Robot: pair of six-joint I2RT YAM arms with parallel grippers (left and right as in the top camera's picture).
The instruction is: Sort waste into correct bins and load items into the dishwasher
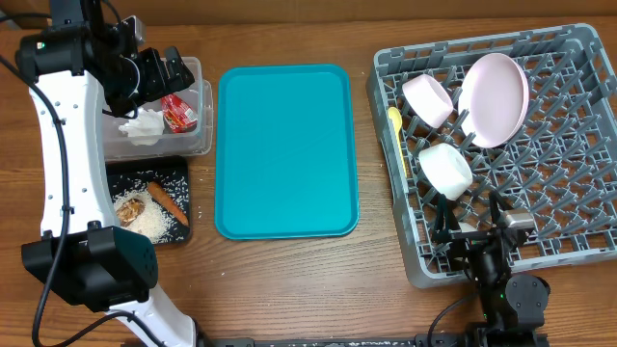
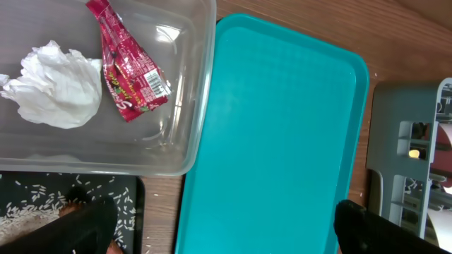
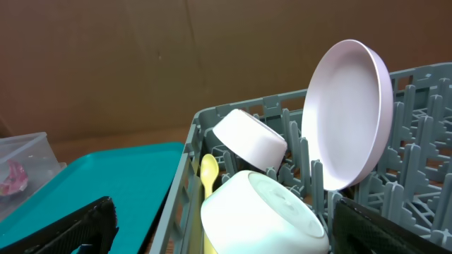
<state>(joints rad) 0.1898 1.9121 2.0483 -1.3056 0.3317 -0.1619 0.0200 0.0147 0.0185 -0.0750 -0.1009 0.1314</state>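
Clear tub [image 1: 200, 145], far left: napkin [image 1: 143, 125] and red wrapper [image 1: 178, 111] held inside, side by side, the wrapper's long axis laid far-to-near, narrow end away

Black tray [image 1: 179, 173], just nearer: rice [image 1: 151, 221], brown lump [image 1: 128, 205], orange stick [image 1: 166, 200] laid diagonally

Dish rack [image 1: 482, 43], right: plate [image 1: 494, 98] stood on edge, far bowl [image 1: 428, 98] and near bowl [image 1: 445, 169] tipped over, spoon [image 1: 395, 130] laid along the left wall

Left gripper [image 2: 219, 229], above the tub: fingers spread, nothing held

Right gripper [image 3: 222, 224], at the rack's near edge: fingers spread, nothing held
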